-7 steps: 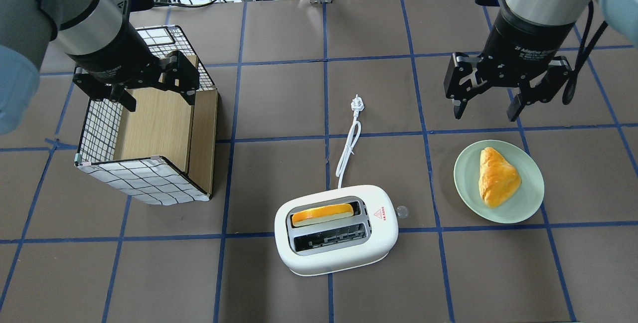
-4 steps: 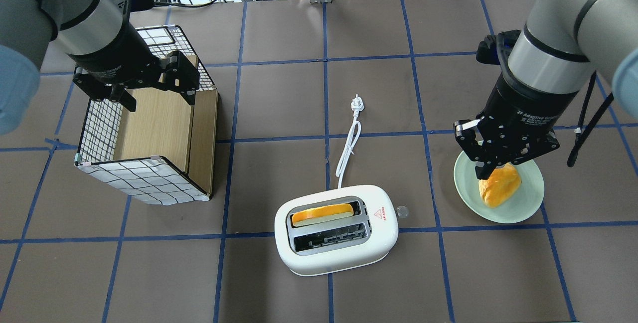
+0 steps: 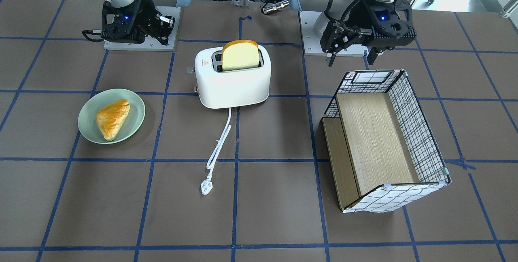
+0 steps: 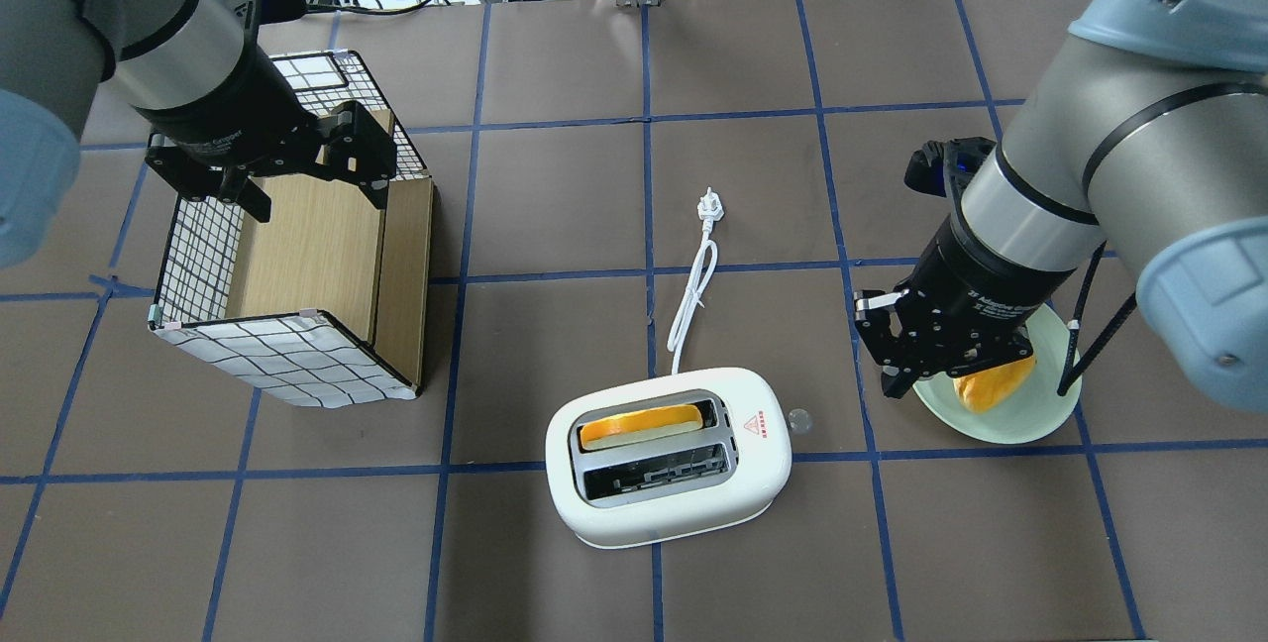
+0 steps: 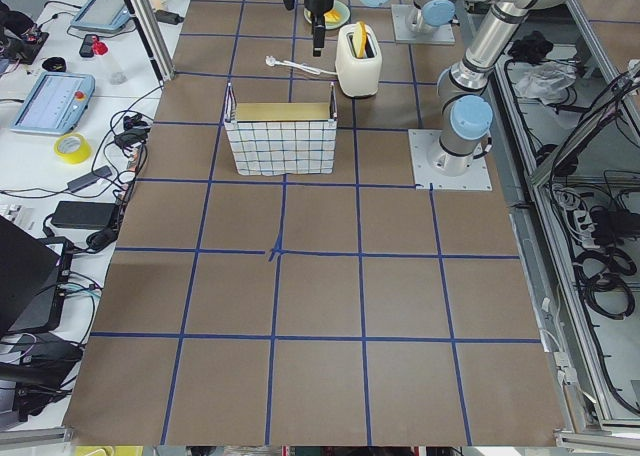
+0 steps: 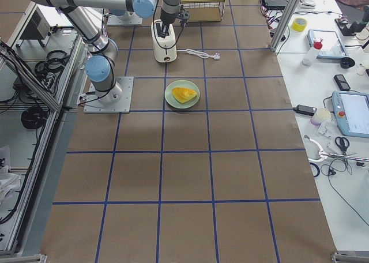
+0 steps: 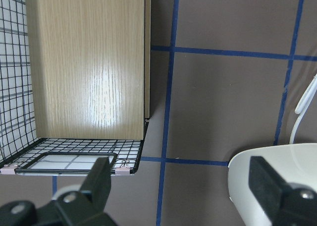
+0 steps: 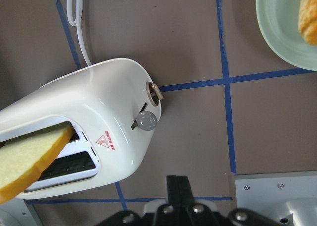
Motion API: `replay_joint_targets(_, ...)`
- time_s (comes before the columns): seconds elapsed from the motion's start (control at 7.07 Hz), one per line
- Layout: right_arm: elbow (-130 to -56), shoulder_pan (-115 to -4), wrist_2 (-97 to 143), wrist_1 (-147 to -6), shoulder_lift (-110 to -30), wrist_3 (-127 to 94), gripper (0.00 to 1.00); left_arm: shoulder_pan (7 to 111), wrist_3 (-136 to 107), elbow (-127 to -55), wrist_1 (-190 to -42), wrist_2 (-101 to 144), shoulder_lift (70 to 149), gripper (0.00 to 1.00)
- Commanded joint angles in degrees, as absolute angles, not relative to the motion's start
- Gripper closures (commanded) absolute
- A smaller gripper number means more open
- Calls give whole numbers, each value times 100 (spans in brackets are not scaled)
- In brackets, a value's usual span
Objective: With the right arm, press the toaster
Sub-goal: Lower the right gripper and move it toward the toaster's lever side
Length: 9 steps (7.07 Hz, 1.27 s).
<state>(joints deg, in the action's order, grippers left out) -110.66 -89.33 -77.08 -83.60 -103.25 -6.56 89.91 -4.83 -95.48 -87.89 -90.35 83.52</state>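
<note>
The white toaster (image 4: 669,454) stands at the table's front middle with a slice of toast (image 4: 639,424) in its far slot. Its small lever knob (image 4: 798,419) sticks out of the right end. My right gripper (image 4: 895,382) is shut and empty. It hangs to the right of the toaster, over bare table to the left of a green plate (image 4: 1020,421), apart from the knob. In the right wrist view the shut fingertips (image 8: 177,182) are below the knob (image 8: 146,120) and the toaster (image 8: 99,102). My left gripper (image 4: 312,191) is open and empty over a basket.
The grid-pattern basket (image 4: 267,360) with a wooden floor lies at the left. The plate holds a golden pastry (image 4: 996,379). The toaster's white cord and plug (image 4: 709,209) trail away behind the toaster. Cables and devices lie beyond the table's far edge.
My right arm has come from the far right toward the front and left, nearer the toaster's right end, and its gripper has shut. The left arm has not moved.
</note>
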Motion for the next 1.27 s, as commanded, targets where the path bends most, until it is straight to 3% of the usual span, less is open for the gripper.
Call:
replay_joint_targets(0.0, -11458, -8921, -7357, -8481, -10204, -353, 100, 8991, -483, -9545, -8789, -9035, 8350, 0)
replay_joint_targets(0.42, -12137, -8921, -7137, -8938, -10204, -369, 100, 8991, -483, -9545, -8789, -9035, 8350, 0)
replay_joint_targets(1.13, -12164, -8930, -6917, -9764, -10046, -650, 100, 8991, -483, -9545, -8789, -9035, 8350, 0)
